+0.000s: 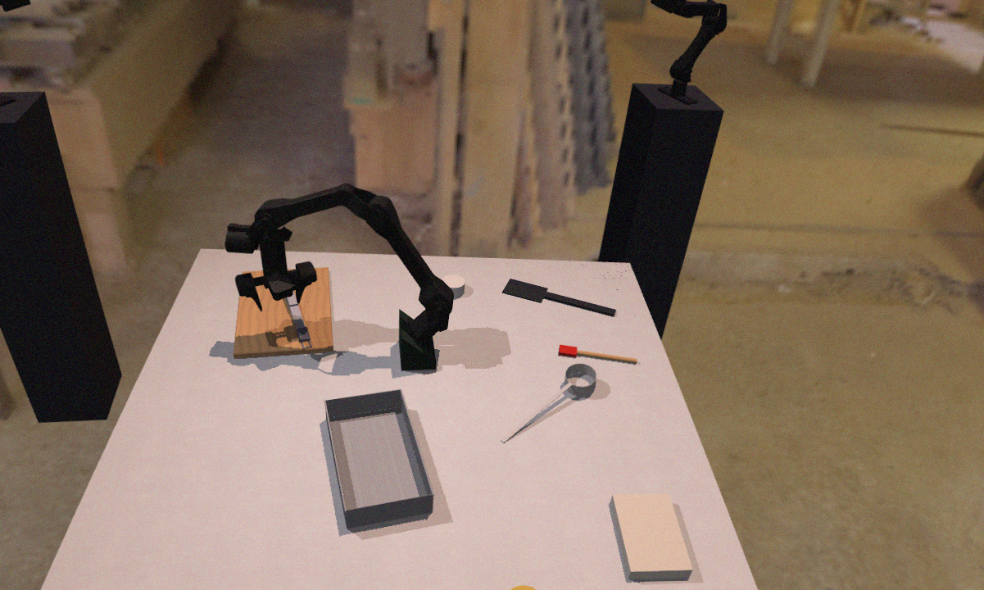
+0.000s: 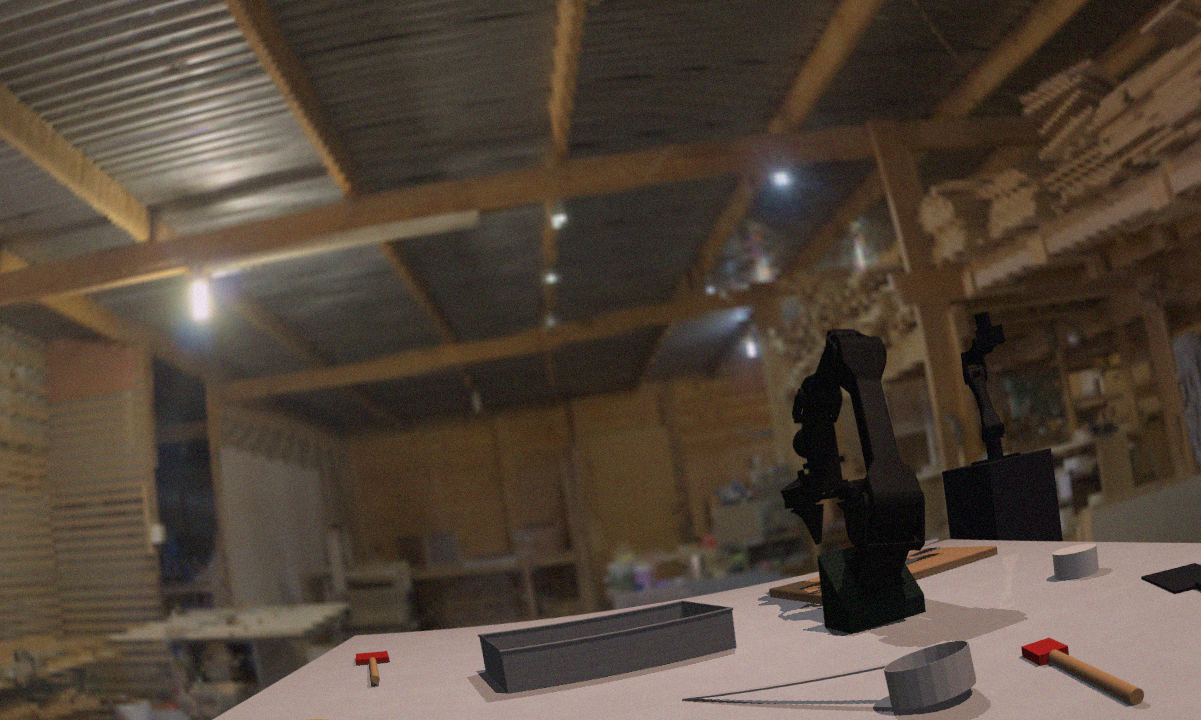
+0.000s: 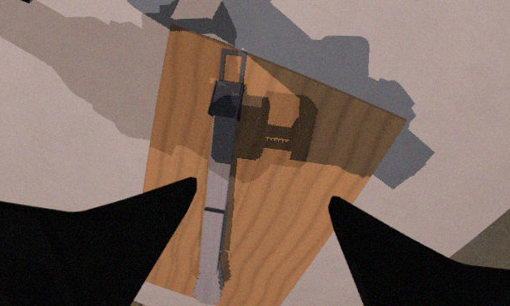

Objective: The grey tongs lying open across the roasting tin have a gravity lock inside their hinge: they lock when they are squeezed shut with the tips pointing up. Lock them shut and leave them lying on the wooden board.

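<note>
The grey tongs lie along the wooden board, a dark hinge block and wire loop at the board's edge. In the wrist view they look like one narrow bar, with no gap between the arms. Whether the lock has caught cannot be seen. My gripper is wide open above the board, with nothing between its fingers. The tongs run below, nearer the left finger in the wrist view. The grey roasting tin is empty.
Also on the table are a white cylinder, a black spatula, a red-headed tool, a grey ring with long thin legs and a pale block.
</note>
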